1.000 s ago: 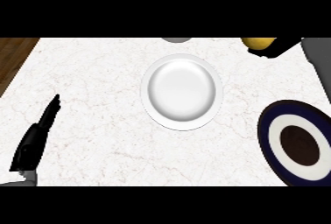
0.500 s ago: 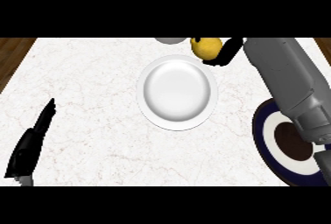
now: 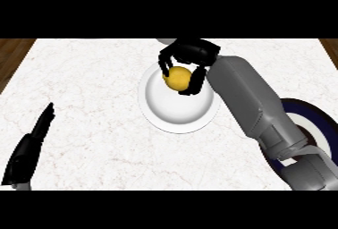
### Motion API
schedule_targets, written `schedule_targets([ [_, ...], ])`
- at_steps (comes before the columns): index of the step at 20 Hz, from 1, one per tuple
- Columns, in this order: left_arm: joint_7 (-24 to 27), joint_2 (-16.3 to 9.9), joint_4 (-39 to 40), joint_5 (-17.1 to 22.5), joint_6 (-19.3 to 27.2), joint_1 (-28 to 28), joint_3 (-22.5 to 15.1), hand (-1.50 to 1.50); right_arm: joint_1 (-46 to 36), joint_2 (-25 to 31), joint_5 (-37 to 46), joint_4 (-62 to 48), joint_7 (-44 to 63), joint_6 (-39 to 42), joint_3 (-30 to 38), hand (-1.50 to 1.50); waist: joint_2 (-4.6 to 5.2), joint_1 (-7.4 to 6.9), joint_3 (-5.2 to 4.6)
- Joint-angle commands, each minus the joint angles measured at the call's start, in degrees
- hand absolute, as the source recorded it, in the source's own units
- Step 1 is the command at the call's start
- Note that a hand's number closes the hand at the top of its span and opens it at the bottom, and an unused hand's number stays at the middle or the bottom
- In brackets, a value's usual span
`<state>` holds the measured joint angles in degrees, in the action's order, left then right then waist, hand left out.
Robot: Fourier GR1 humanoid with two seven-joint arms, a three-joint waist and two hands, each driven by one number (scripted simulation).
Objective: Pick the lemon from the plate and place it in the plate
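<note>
White marbled surface (image 3: 99,89) carries a smooth round white plate (image 3: 178,112). Over its upper part, the right hand (image 3: 188,56) has its fingers curled around the yellow oval lemon (image 3: 177,78), long axis roughly upright in view. The grey forearm partly hides a dark-rimmed plate (image 3: 317,120). The left hand (image 3: 30,147) rests with straight fingers at lower left.

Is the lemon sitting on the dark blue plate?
No, the lemon is held in the right hand over the white plate, while the dark blue plate lies off to the right behind the forearm.
</note>
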<state>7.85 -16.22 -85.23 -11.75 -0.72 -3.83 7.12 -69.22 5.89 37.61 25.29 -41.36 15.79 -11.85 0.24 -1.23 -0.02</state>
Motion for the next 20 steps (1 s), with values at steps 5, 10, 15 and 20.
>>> schedule_targets([
  [5, -1.3, 0.3, -2.0, -0.6, 0.2, 1.1, -0.1, 0.0, 1.3, -5.8, -2.5, -7.0, 10.1, -1.3, 2.0, -1.5, 0.18, -0.98, 0.02],
  [10, 1.1, 1.2, -0.4, -0.8, -0.4, -0.5, -0.5, 0.0, 0.4, -5.9, -5.0, -9.4, 8.2, -3.1, 2.2, -1.5, 0.43, -1.5, 0.01],
  [15, -0.8, -0.3, -1.2, -1.0, -0.9, 1.1, 0.4, 0.0, 0.6, -5.9, -12.7, -9.1, 7.3, -1.7, 11.5, -1.5, 0.36, -0.95, 0.05],
  [20, -0.6, 0.3, -1.3, -0.1, -0.8, 1.6, 1.0, 0.0, -4.1, -0.5, -18.7, -11.9, 13.4, -1.0, 19.9, -1.5, 0.7, -1.51, 0.05],
])
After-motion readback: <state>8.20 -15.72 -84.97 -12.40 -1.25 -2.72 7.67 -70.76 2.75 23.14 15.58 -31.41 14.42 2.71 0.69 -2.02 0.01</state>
